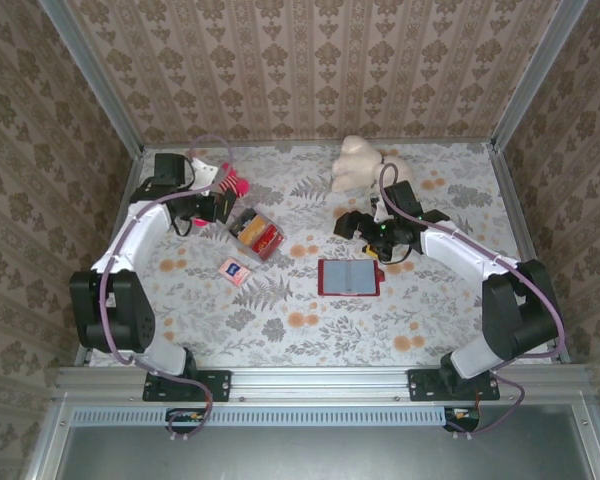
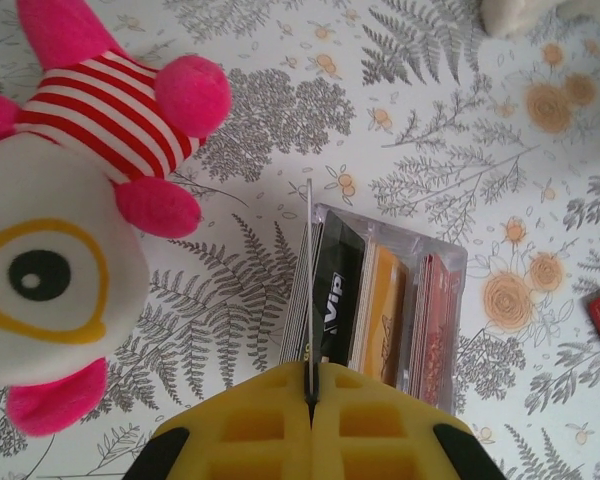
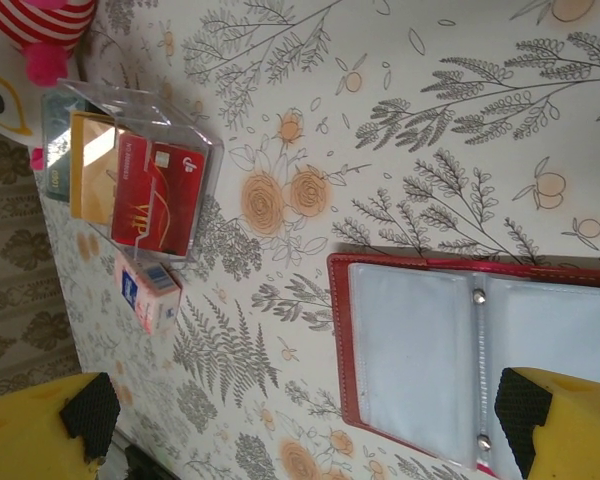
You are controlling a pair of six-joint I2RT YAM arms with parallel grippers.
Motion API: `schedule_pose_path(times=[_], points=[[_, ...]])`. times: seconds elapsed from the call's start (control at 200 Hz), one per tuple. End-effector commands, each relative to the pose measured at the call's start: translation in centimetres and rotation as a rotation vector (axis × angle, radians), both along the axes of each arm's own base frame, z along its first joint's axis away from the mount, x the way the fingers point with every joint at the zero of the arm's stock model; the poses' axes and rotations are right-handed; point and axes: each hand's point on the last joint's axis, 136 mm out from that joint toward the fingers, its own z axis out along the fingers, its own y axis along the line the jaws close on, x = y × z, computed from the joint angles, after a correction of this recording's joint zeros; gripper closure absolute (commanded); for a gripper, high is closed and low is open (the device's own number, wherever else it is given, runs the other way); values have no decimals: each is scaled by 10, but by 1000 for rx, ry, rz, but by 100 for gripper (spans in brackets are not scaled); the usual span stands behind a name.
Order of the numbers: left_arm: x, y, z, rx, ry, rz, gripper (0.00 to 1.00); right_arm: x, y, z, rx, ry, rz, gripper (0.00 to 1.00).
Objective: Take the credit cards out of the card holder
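Observation:
The red card holder (image 1: 349,277) lies open on the table, and its clear inner pockets (image 3: 410,350) look empty. My left gripper (image 2: 311,400) is shut on a thin credit card (image 2: 310,290) seen edge-on. It holds that card upright just over the left end of a clear box (image 2: 450,262). Inside the box stand other credit cards: a black one (image 2: 335,300), a yellow-orange one (image 2: 380,310) and a red one (image 2: 432,320). My right gripper (image 3: 300,440) is open above the card holder's far edge with nothing between its fingers (image 3: 560,420).
A pink-and-white striped plush toy (image 2: 70,200) lies close to the left of the clear box (image 1: 242,222). A cream plush (image 1: 358,165) sits at the back. A small pink-and-white pack with a blue label lies between box and near edge.

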Motion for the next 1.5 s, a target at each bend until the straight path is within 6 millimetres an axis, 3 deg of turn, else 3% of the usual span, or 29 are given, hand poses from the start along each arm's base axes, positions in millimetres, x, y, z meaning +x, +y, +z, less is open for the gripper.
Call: schedule_pose_path(times=[0.0,0.245,0.765,1.12,1.495], points=[[1,-15,-7,29,-1,-97,100,6,9,9,45,-5,5,0],[4,-32,-31,82,55,-160,100,3,9,7,54,11,-4,0],[8,-23,-50,177,97,-180,100,3,11,6,63,31,-5,0],[4,-33,-68,135,157,-234,100,3,13,5,74,46,-8,1],[10,-19,-75,219,164,-172,100,3,16,9,89,36,8,1]])
